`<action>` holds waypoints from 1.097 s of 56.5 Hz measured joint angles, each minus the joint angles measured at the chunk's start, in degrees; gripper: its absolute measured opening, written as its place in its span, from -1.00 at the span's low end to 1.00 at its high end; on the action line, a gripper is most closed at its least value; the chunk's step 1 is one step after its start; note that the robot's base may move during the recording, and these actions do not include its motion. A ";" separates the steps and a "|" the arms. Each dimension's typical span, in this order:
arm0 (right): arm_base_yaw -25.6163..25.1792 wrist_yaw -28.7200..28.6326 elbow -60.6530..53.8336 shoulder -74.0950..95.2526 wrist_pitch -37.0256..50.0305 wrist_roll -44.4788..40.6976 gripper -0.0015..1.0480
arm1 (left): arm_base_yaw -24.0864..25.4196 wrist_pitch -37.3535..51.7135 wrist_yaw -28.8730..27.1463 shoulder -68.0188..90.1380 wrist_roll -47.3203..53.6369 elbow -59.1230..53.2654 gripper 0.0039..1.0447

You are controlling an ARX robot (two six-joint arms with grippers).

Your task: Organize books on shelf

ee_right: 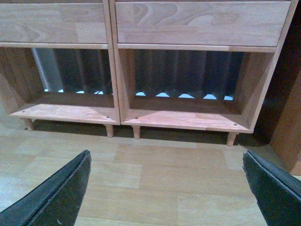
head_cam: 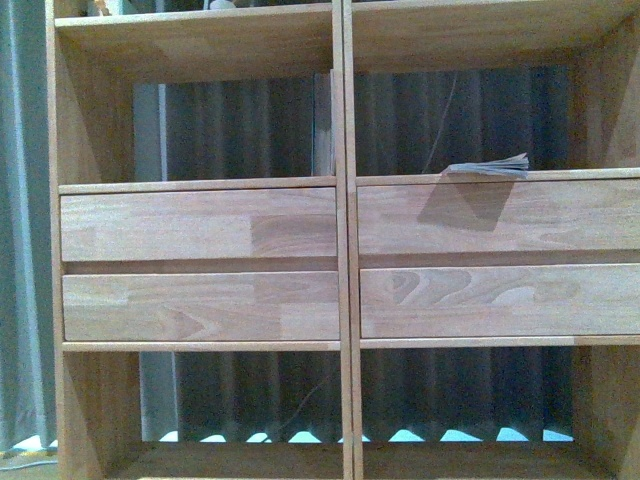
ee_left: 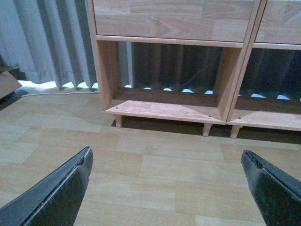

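Where the large light-brown jointed-wood shelving unit (head_cam: 200, 35) stands: square to the robot, filling the front view; its open backs show a grey pleated curtain (head_cam: 250, 120) behind.
Floor: pale wood-plank floor (ee_left: 155, 141) before the unit's short legs. Both wrist cameras look across it, so the arms are judged to hang low.
Drawers: four plain drawer fronts (head_cam: 200, 225), two on each side of the central double upright (head_cam: 345, 300), all closed, with open compartments above and below.
Left gripper (ee_left: 165, 153): dark fingers spread wide with nothing between them, facing the bottom left compartment.
Right gripper (ee_right: 166, 153): fingers likewise spread and empty, facing the bottom right compartment.
Book: thin book with greyish page edges (head_cam: 490, 166) lies flat at the near edge of the right compartment above the drawers, well apart from both grippers. It throws a shadow on the drawer front below. Judged to need standing upright.
Unidentified: thin dark upright strip (head_cam: 322, 125) against the upright in the left compartment; too indistinct to name.
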 joint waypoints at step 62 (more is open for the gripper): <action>-0.02 -0.07 0.00 0.02 -0.02 0.00 0.86 | 0.00 0.00 -0.11 -0.02 -0.02 0.00 0.86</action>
